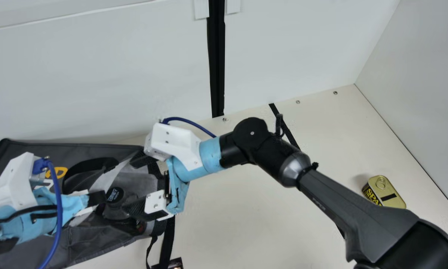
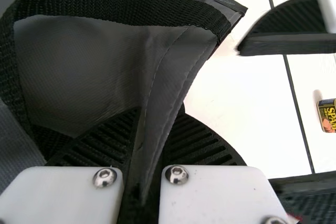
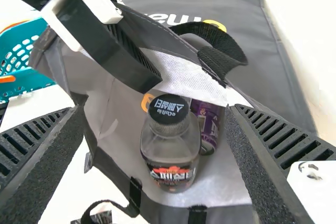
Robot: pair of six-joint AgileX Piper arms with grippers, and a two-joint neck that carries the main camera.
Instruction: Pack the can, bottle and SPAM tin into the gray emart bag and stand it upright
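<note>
Main view: the bottle (image 1: 114, 195) (black-capped) lies just beyond the parted right hand (image 1: 131, 186).

Soft, fairly even light across the main view, and the tabletop (image 1: 242, 224) glows pale. There's a faint, soft-edged shadow beside the SPAM tin (image 1: 391, 194), falling on the side toward the gray emart bag (image 1: 93, 239), whose folds sink into dimness. Over to the left wrist view: the tabletop flares almost pure white, screws (image 2: 177, 174) glint, and a white part (image 2: 329, 11) smears at the border. Right wrist view now, tabletop glaring white again, small highlights catching the clear bottle (image 3: 170, 153).
</note>
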